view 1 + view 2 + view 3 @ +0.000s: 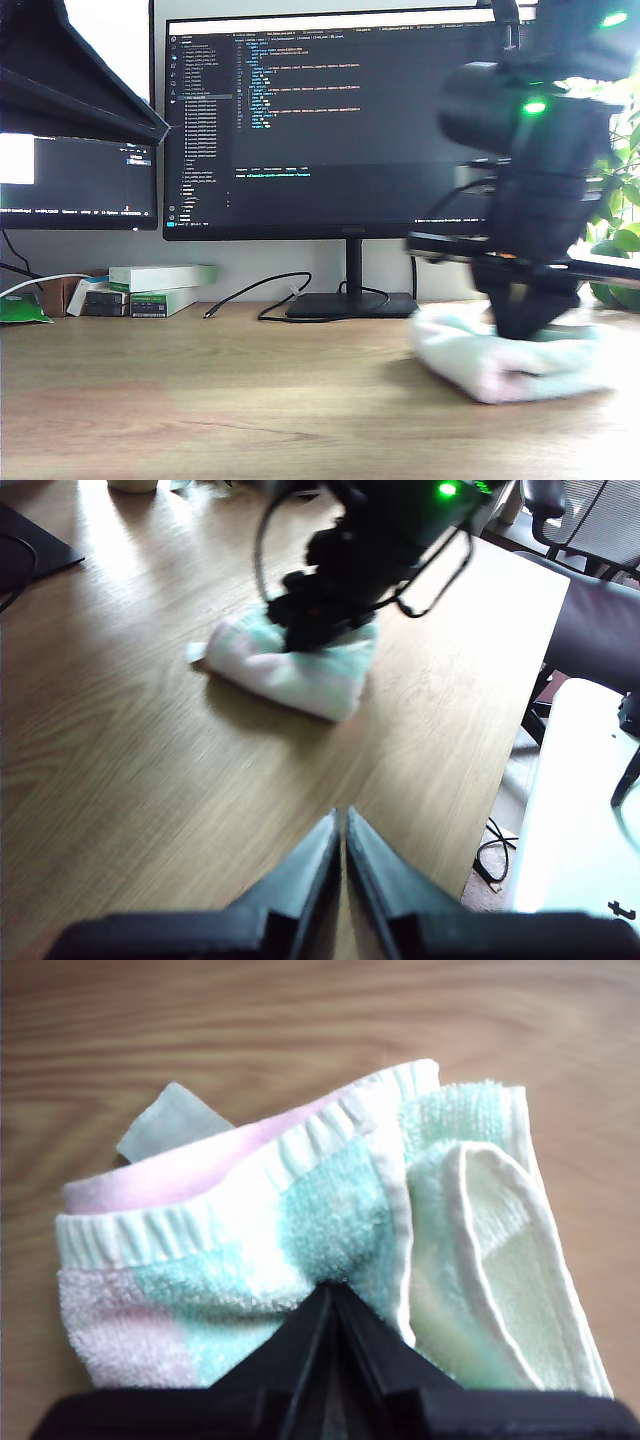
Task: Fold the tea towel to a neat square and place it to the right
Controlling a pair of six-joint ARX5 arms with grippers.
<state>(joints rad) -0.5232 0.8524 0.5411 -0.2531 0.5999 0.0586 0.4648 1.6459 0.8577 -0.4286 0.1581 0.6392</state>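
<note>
The tea towel (505, 362) lies bunched in a folded lump on the wooden desk, at the exterior view's right. It is pale mint with pink and white bands (300, 1230), and a small tag strip (165, 1125) sticks out at one edge. My second gripper (332, 1290) comes down onto the towel with its jaws together, tips pressed into the cloth; the same arm (530, 200) and the towel (300, 670) look blurred. My first gripper (342, 815) hangs shut and empty above bare desk, a good way from the towel.
A large monitor (340, 120) on a stand (350, 303) fills the back, with a second screen (80, 185) at the exterior view's left. Boxes (160, 285) and a cable (260, 295) lie beneath. A plant (620, 220) stands behind the towel. The desk edge (500, 780) is near the towel.
</note>
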